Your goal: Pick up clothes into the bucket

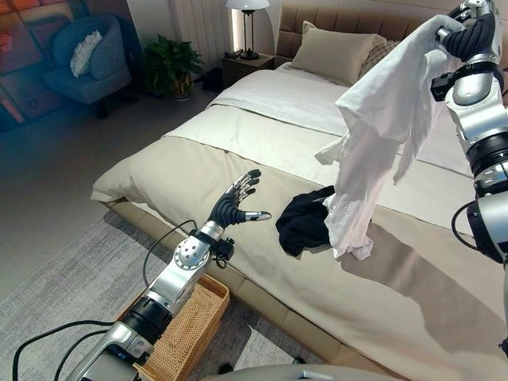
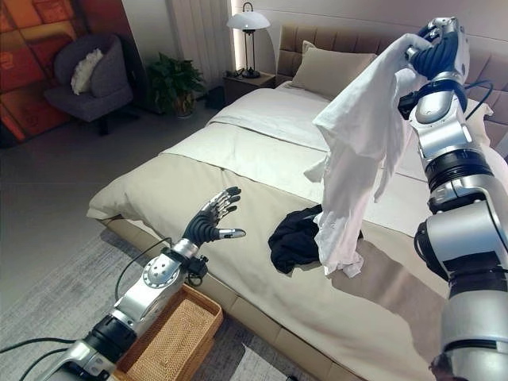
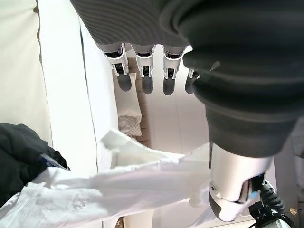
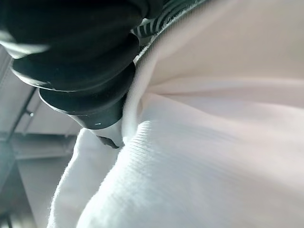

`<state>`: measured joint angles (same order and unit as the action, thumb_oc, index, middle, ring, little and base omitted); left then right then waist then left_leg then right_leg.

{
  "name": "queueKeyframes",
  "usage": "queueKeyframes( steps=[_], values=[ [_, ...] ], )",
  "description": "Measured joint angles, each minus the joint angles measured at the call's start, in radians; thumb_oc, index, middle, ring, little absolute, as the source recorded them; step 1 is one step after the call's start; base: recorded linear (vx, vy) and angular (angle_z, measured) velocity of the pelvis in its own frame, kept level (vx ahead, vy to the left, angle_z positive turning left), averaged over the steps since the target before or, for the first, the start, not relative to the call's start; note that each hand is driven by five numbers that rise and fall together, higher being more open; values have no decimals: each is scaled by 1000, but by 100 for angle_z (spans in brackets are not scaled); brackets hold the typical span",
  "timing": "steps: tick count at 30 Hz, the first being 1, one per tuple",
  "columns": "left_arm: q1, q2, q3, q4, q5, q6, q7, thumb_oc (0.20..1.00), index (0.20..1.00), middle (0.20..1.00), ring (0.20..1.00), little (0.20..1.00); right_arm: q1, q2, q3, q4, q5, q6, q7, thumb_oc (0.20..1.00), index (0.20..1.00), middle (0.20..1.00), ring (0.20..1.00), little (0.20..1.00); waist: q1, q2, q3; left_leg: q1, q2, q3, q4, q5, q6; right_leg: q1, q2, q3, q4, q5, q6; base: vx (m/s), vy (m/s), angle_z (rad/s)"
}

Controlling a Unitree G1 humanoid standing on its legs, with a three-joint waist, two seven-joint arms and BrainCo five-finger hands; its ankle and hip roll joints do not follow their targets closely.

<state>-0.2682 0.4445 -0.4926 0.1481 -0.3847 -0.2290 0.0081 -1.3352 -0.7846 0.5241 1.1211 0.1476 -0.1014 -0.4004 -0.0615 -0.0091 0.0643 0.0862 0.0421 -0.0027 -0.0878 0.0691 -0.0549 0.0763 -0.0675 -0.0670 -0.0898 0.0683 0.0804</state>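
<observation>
R hand (image 1: pixel 468 32) is raised high over the bed (image 1: pixel 198 167), fingers clamped on the top of a white shirt (image 1: pixel 373 127). The shirt hangs down from the fingers w/ its lower end on the bed, against a dark garment (image 1: pixel 305 222), which lies crumpled on the bed cover. L hand (image 1: pixel 238 202) is held out over the bed edge, fingers (image 3: pixel 145 78) straight & apart, gripping nothing; the dark garment lies just beyond its fingertips, not touching. A wicker basket (image 1: pixel 186 333) sits on the rug (image 1: pixel 71 286) beside the bed, under the L forearm & well below the fingers.
</observation>
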Motion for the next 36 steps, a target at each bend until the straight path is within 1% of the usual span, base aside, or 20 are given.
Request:
queueKeyframes(
  steps=[2, 4, 5, 7, 14, 16, 17, 18, 20, 21, 22, 24, 25, 26, 27, 28, 29, 30, 33, 36],
  values=[
    [1, 0, 0, 0, 0, 1, 1, 1000, 1000, 1000, 1000, 1000, 0, 4, -1, -2, 0, 0, 0, 200, 200, 200, 200, 200, 0, 0, 0, 0, 0, 0, 0, 0, 0, 0, 0, 0, 0, 0, 0, 0, 0, 0],
    [3, 7, 0, 0, 0, 1, 0, 1000, 1000, 1000, 1000, 1000, 4, 2, 48, -1, -3, -1, 38, 200, 200, 200, 200, 200, -2, -2, 1, 3, 1, 1, 0, 0, 0, 2, 1, 1, 0, -1, 1, 19, -5, -1],
    [3, 8, 0, 0, -1, 2, 0, 1000, 1000, 1000, 1000, 1000, 4, 4, 60, 2, -6, 1, 68, 200, 200, 200, 200, 200, -3, -2, 1, 2, 1, 1, 0, 0, 0, 1, 1, 1, 0, 0, 1, 0, 0, 0],
    [4, 6, 0, 0, -1, 3, -1, 1000, 1000, 1000, 1000, 1000, 4, 11, 77, 30, -6, 6, 92, 200, 200, 200, 200, 200, -3, -2, 1, 5, 2, 1, 0, 0, 0, 4, 2, 2, 0, -1, 1, 20, -1, 0],
    [2, 2, 0, -2, -1, 9, 8, 1000, 1000, 1000, 1000, 1000, 7, 68, 80, 25, -24, 12, 115, 200, 200, 200, 200, 200, -6, -2, 1, 6, 3, 3, 0, 0, 0, 2, 3, 6, 0, -1, 1, -5, -1, 0],
    [-21, -22, 5, 5, 1, 12, 39, 1000, 1000, 1000, 1000, 1000, 29, 60, 89, -58, -35, 16, 122, 200, 200, 200, 200, 200, -3, -3, 1, 3, 2, 4, 0, 0, 0, -1, 2, 7, 0, -1, 1, 0, 0, 0],
    [-44, -43, 3, 12, 13, 14, 58, 1000, 1000, 1000, 1000, 1000, 37, 61, 109, -98, -41, 15, 130, 200, 200, 200, 200, 200, -13, -4, 2, 4, 2, 6, 0, 0, 0, -2, 4, 11, 0, -1, 1, 0, 0, 0],
    [-71, -45, 4, 30, 21, 15, 69, 1000, 1000, 1000, 1000, 1000, 49, 56, 113, -140, -41, 15, 136, 200, 200, 200, 200, 200, -5, -5, 2, 4, 2, 5, 0, 0, 0, -2, 3, 8, 0, 0, 1, 0, 0, 0],
    [-148, -72, 3, 79, 42, 18, 106, 1000, 1000, 1000, 1000, 1000, 69, 60, 122, -215, -40, 8, 153, 200, 200, 200, 200, 200, -14, -6, 3, 4, 2, 6, 0, 0, 0, -3, 7, 11, 0, 0, 1, 0, -1, -2],
    [-218, -87, -1, 128, 58, 20, 125, 1000, 1000, 1000, 1000, 1000, 84, 63, 126, -270, -40, 1, 166, 200, 200, 200, 200, 200, -8, -7, 4, 4, 2, 7, 0, 0, 0, -3, 7, 11, 0, 0, 2, 7, -4, -3],
    [-255, -92, 2, 136, 59, 19, 138, 1000, 1000, 1000, 1000, 1000, 86, 63, 145, -293, -40, -10, 175, 200, 200, 200, 200, 200, -20, -8, 4, 5, 2, 9, 0, -1, 0, -3, 7, 14, 0, 0, 2, 8, -4, -4],
    [-314, -96, -2, 170, 76, 19, 157, 1000, 1000, 1000, 1000, 1000, 92, 62, 158, -331, -39, -10, 186, 200, 200, 200, 200, 200, -32, -10, 5, 4, 2, 13, 0, -1, 0, -3, 7, 17, 0, 0, 2, 1, 0, -3],
    [-368, -97, 0, 200, 98, 19, 182, 1000, 1000, 1000, 1000, 1000, 107, 62, 159, -398, -37, -16, 204, 200, 200, 200, 200, 200, -39, -11, 5, 5, 2, 16, 0, -1, 0, -4, 8, 18, 0, 1, 2, 5, -4, -7],
    [-381, -99, 0, 204, 99, 19, 190, 1000, 1000, 1000, 1000, 1000, 111, 61, 159, -415, -37, -21, 210, 200, 200, 200, 200, 200, -37, -11, 5, 6, 2, 17, 0, -1, 0, -4, 7, 19, 0, 1, 3, 3, 0, -10],
    [-418, -116, 0, 231, 118, 17, 210, 1000, 1000, 1000, 1000, 1000, 121, 47, 160, -459, -23, -26, 225, 200, 200, 200, 200, 200, -50, -12, 5, 6, 3, 26, 0, -2, -1, -5, 8, 28, 0, 1, 3, 2, 0, -5],
    [-446, -129, 0, 268, 135, 18, 220, 1000, 1000, 1000, 1000, 1000, 130, 38, 161, -499, -16, -27, 233, 200, 200, 200, 200, 200, -46, -12, 6, 6, 3, 28, 0, -2, -1, -7, 8, 25, 0, 1, 3, -2, 5, -12],
    [-469, -144, 1, 297, 137, 20, 233, 1000, 1000, 1000, 1000, 1000, 134, 34, 167, -533, -11, -32, 243, 200, 200, 200, 200, 200, -55, -12, 6, 7, 3, 30, 0, -2, -1, -10, 9, 32, 0, 2, 4, -5, 4, -11],
    [-503, -162, 2, 351, 137, 22, 253, 1000, 1000, 1000, 1000, 1000, 135, 16, 192, -595, 17, -33, 261, 200, 200, 200, 200, 200, -66, -12, 6, 7, 2, 31, 0, -2, -1, -10, 8, 33, 0, 2, 4, -4, 4, -12],
    [-536, -190, 2, 399, 134, 31, 279, 1000, 1000, 1000, 1000, 1000, 137, -2, 225, -689, 65, -56, 293, 200, 200, 200, 200, 200, -90, -14, 8, 8, 2, 43, 0, -3, -3, -12, 11, 44, 1, 2, 4, -3, 7, -8],
    [-545, -197, -2, 404, 114, 40, 276, 1000, 1000, 1000, 1000, 1000, 140, -20, 247, -765, 97, -61, 318, 200, 200, 200, 200, 200, -96, -13, 9, 13, 4, 56, 0, -4, -4, -15, 14, 55, 1, 3, 6, 6, 6, -16]
  ],
)
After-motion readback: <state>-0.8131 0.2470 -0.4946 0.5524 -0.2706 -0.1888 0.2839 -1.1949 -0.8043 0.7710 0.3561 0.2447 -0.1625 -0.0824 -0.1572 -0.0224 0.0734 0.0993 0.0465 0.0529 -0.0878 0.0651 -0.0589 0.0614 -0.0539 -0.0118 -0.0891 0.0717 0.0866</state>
